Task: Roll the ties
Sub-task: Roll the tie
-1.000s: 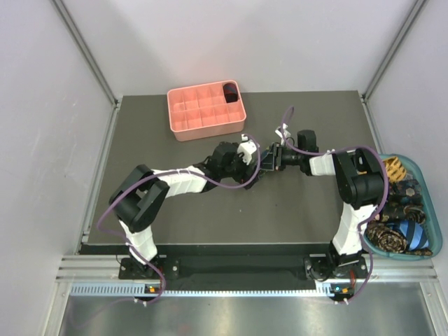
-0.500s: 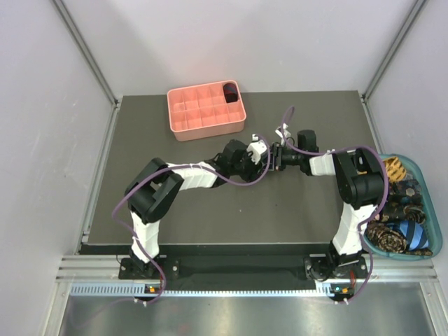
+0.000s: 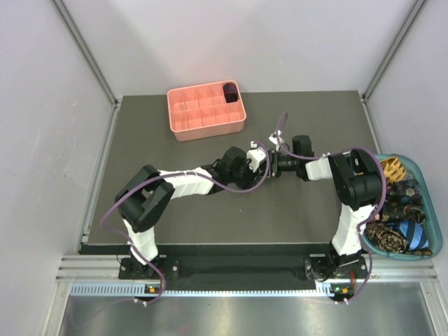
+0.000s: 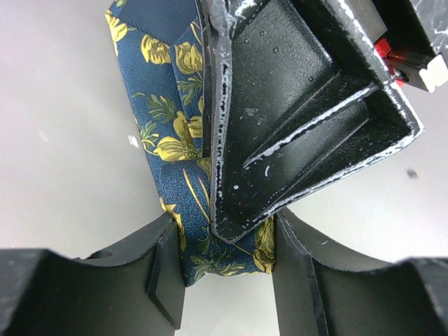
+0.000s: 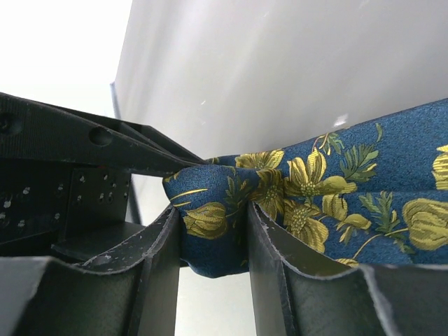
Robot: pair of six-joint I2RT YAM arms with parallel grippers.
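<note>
A navy tie with yellow flowers (image 4: pixel 171 140) is held between both grippers above the middle of the table. My left gripper (image 4: pixel 227 269) is shut on its folded end, and the fabric fills the gap and touches both fingers. The right gripper (image 5: pixel 213 245) is shut on a rolled bulge of the same tie (image 5: pixel 210 210), the rest trailing off to the right. One right finger (image 4: pixel 280 119) lies across the tie in the left wrist view. From above, the left gripper (image 3: pixel 257 155) and right gripper (image 3: pixel 274 165) meet tip to tip and hide the tie.
A salmon-pink grid tray (image 3: pixel 210 133) stands at the back of the table, with a dark coiled tie (image 3: pixel 230 92) in its far right compartment. A teal basket (image 3: pixel 435 227) off the table's right edge holds several loose ties (image 3: pixel 399 234).
The left gripper has moved right to meet the right gripper and closed from wide open onto the tie. The right gripper shifted slightly toward the front of the table, still gripping.
</note>
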